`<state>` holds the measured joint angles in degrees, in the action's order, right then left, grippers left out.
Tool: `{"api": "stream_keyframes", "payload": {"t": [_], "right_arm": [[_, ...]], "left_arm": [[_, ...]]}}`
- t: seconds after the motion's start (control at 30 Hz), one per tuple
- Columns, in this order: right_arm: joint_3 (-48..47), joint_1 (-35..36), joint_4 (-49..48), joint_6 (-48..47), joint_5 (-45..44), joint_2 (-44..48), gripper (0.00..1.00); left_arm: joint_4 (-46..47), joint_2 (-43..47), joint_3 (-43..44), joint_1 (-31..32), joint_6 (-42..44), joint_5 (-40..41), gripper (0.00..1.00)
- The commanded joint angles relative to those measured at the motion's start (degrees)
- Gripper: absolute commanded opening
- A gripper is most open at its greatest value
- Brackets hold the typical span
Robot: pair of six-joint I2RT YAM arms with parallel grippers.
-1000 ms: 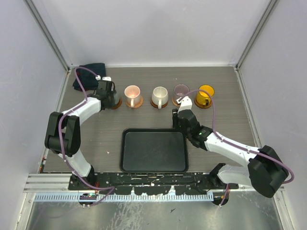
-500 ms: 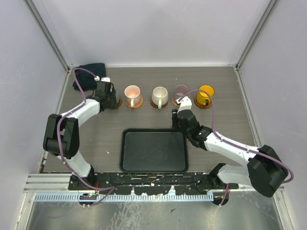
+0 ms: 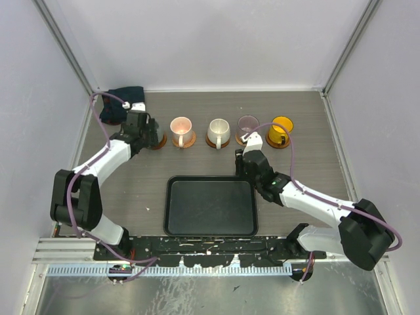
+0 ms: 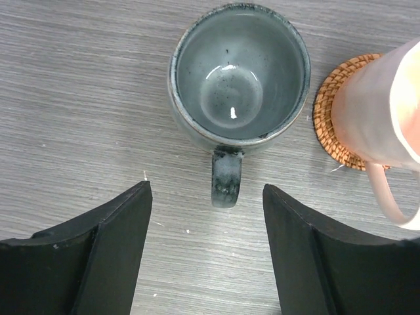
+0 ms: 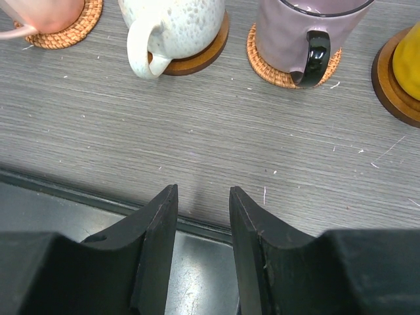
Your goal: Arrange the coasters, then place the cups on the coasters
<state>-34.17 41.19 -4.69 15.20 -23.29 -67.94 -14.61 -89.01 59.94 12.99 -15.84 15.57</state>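
Nearest the arm bases lies the black tray [image 3: 210, 205]. The right gripper [image 5: 203, 197] hangs over the tray's far rim, its fingers a narrow gap apart with nothing between them.

Beyond that rim, on the grey table [image 5: 197, 125], the mugs stand in a row across the far side, each well apart from this gripper. The cream mug [image 5: 174, 23] is ahead and a little left, the mauve mug [image 5: 308, 26] ahead and to the right, and the yellow mug [image 5: 407, 59] at the far right edge of the wrist view. Each sits upright on one of the round brown coasters [image 5: 203, 56], handle toward the arms.

At the left end of the row, the left gripper [image 4: 207, 190] has its fingers [image 4: 111, 243] spread wide and holds nothing. The grey-green mug [image 4: 239, 72] stands upright just ahead of it. Its handle points back into the gap between the fingertips and touches neither. Whether a coaster lies under it cannot be told from the wrist view. The pink mug [image 4: 374, 111] is just right of it on a woven coaster.

A dark cloth [image 3: 121, 105] lies in the far left corner.
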Motion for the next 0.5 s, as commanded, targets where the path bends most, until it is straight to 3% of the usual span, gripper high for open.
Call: {"api": "stream_keyframes", "payload": {"t": [0.0,0.33,0.47], "right_arm": [[-1.88,0.18,-2.54,0.44,-0.66,2.34,0.43],[-2.64,0.21,-0.37,-1.42,-4.03,6.18,0.44],[-3.02,-0.48,-0.05,-2.98,-10.32,9.37,0.52]], "left_arm": [[-0.69,4.04,-0.29,-0.34,0.19,2.83,0.70],[-1.57,9.32,-3.69,-0.34,-0.96,1.02,0.77],[-2.71,14.65,-5.53,-0.37,-1.49,1.99,0.83]]}}
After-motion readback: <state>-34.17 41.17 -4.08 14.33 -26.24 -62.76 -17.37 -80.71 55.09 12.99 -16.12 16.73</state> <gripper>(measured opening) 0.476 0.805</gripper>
